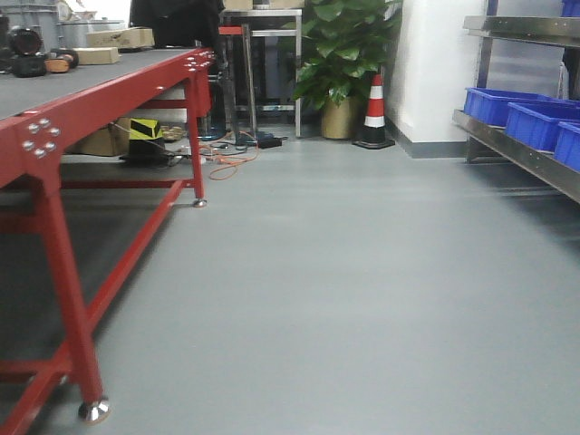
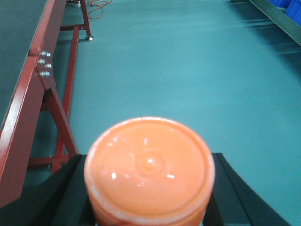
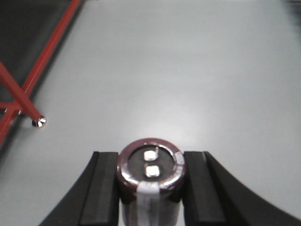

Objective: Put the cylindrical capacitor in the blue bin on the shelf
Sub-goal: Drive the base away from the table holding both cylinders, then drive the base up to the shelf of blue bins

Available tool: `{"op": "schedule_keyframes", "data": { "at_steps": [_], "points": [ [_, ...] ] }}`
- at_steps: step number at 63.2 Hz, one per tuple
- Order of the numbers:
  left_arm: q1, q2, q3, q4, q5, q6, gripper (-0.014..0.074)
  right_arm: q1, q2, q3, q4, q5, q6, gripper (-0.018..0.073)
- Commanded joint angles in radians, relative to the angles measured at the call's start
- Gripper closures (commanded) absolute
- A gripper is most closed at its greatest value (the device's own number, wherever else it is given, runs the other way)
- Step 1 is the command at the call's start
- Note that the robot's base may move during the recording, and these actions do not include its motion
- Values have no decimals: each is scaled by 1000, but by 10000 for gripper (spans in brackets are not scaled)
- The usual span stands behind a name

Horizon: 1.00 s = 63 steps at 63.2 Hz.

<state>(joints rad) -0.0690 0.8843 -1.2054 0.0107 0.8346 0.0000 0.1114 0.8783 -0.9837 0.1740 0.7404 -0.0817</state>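
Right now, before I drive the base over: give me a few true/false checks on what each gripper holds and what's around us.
1. The left gripper is shut on the orange cylindrical capacitor. True.
2. The right gripper is empty. False: it is shut on a dark cylinder with two metal terminals on its top.
3. Blue bins sit on the shelf at the right of the front view. True.
4. The traffic cone stands on the red worktable. False: it stands on the floor, next to the potted plant.
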Motion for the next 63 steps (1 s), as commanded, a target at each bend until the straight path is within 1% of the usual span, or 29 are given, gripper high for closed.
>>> {"op": "schedule_keyframes", "data": {
  "at_steps": [1,6,24,31,63],
  "points": [
    [-6,-6,-6,-3,-24,0,707,2,-5,-9,-6,-15,-7,721],
    [-6,-6,-6,-3,-33,0,707,2,-5,-9,-6,-15,-7,721],
    [-6,-6,-6,-3,-130,0,707,2,-5,-9,-6,-15,-7,721],
    [-6,-6,-6,-3,-151,0,707,2,-5,-9,-6,-15,-7,721],
    [-6,-6,-6,-3,-151,0,707,2,-5,-9,-6,-15,-7,721]
  ]
}}
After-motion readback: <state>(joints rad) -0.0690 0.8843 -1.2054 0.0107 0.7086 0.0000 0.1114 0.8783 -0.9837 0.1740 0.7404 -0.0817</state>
